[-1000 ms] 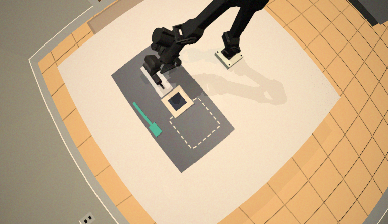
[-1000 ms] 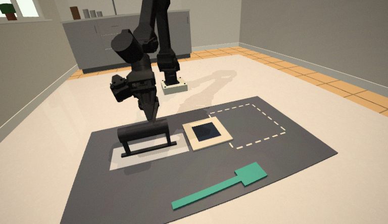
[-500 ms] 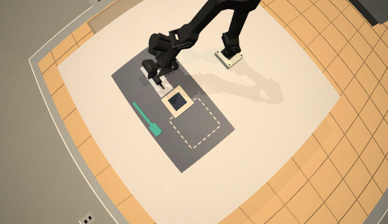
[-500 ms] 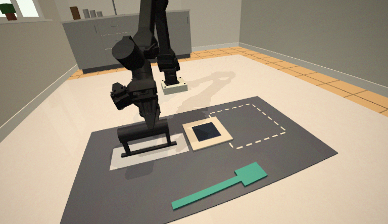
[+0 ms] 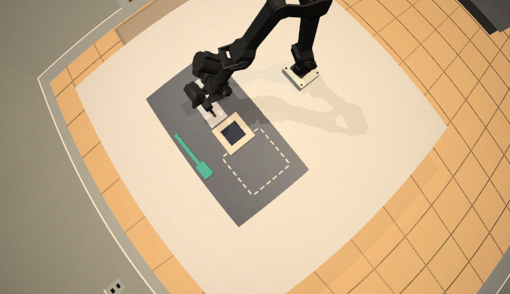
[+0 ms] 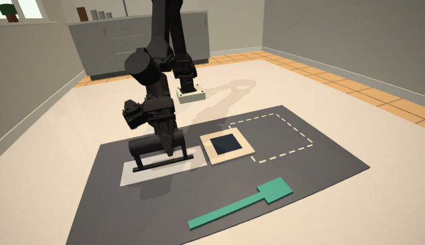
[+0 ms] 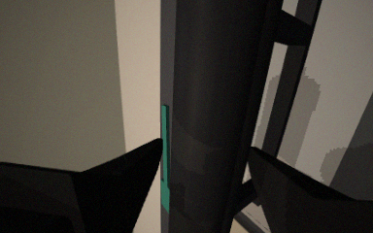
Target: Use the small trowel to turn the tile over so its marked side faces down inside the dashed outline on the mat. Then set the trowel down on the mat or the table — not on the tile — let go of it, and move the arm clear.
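The trowel has a black cylindrical handle (image 6: 147, 145) (image 7: 214, 87) on two posts above a flat white blade (image 6: 140, 175) (image 5: 204, 118); it rests on the grey mat (image 5: 240, 208) (image 6: 125, 214). My gripper (image 5: 208, 108) (image 6: 169, 150) (image 7: 204, 148) points down over the handle, open, with one finger on each side of it. The tile (image 5: 233, 133) (image 6: 227, 145) is cream with a dark square mark facing up. It lies next to the trowel, overlapping one side of the dashed outline (image 5: 255, 192) (image 6: 272, 157).
A flat green paddle-shaped piece (image 5: 204, 170) (image 6: 274, 189) (image 7: 165, 160) lies on the mat near its edge, away from the tile. The arm's base (image 5: 301, 75) (image 6: 190, 93) stands on the table beyond the mat.
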Controlling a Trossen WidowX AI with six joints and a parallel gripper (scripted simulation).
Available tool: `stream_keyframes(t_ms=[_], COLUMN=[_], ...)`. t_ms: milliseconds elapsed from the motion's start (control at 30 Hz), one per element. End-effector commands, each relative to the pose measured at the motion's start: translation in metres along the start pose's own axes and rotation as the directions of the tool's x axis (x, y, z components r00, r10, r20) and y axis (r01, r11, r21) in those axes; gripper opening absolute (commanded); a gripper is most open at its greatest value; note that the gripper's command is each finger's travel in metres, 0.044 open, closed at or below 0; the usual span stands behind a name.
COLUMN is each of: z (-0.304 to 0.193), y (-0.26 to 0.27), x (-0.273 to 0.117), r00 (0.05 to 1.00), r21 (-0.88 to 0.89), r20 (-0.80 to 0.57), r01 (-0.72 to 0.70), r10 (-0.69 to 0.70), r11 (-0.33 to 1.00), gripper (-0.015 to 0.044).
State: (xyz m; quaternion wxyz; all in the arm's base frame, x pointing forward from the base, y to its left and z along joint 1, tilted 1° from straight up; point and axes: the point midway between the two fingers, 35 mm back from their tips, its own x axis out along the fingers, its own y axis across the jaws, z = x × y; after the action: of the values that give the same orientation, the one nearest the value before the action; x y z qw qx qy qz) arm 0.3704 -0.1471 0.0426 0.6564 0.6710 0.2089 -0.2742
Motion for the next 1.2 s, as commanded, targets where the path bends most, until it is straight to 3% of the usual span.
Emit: stream_keyframes(t_ms=[0,133,833,1167], z=[0.001,0.001,0.001,0.001], y=[0.000,0.000,0.000,0.040], x=[0.002,0.002,0.002,-0.030], r00=[1.000,1.000,1.000,1.000], r21=[0.006,0.006,0.006,0.004], r20=[0.003,0.003,0.003,0.001], r01=[-0.001,-0.001,-0.001,-0.001], r10=[0.001,0.001,0.001,0.001], r11=[1.000,1.000,1.000,1.000], gripper=[0.0247,0.0142,0.0003,0.0000])
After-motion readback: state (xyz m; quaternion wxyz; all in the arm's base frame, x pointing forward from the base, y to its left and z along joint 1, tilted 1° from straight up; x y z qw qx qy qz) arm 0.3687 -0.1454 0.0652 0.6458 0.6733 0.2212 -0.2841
